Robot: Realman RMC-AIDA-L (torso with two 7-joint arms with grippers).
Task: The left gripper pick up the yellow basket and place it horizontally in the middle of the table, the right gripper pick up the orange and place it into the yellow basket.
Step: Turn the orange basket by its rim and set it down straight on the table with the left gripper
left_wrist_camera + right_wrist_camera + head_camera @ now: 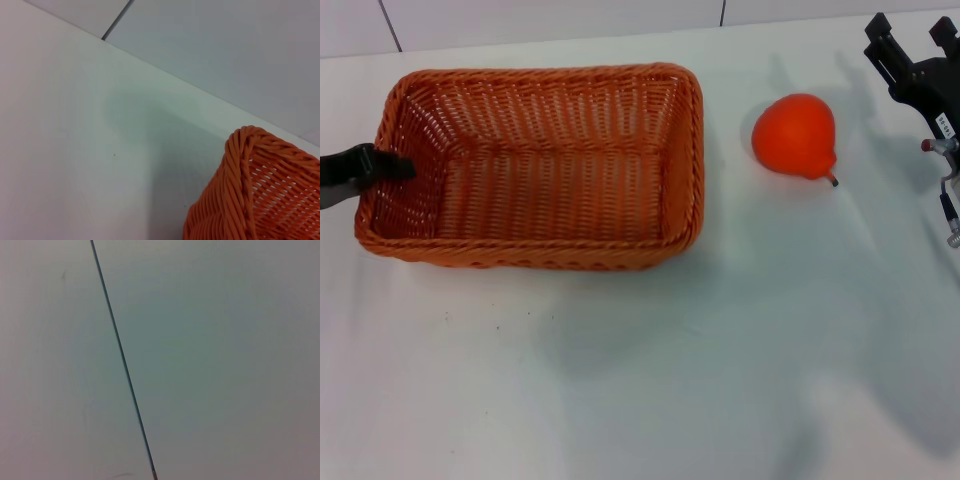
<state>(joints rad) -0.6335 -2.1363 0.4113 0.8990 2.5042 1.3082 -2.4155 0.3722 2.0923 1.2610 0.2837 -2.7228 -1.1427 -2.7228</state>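
Near: bare table (640,400), nothing on front strip.
Mid: yellow basket (540,160) flat on table, long side across, left of centre; inside empty. Left gripper (390,168) at basket's left short wall, fingers pinched over rim, one inside, looks clamped on it.
Right of basket, apart: orange (795,135) on table, untouched.
Far right: right gripper (910,50) parked above table, clear of orange, jaws open.
Progress est.: basket step abt done, release pending; orange pick + drop all left.
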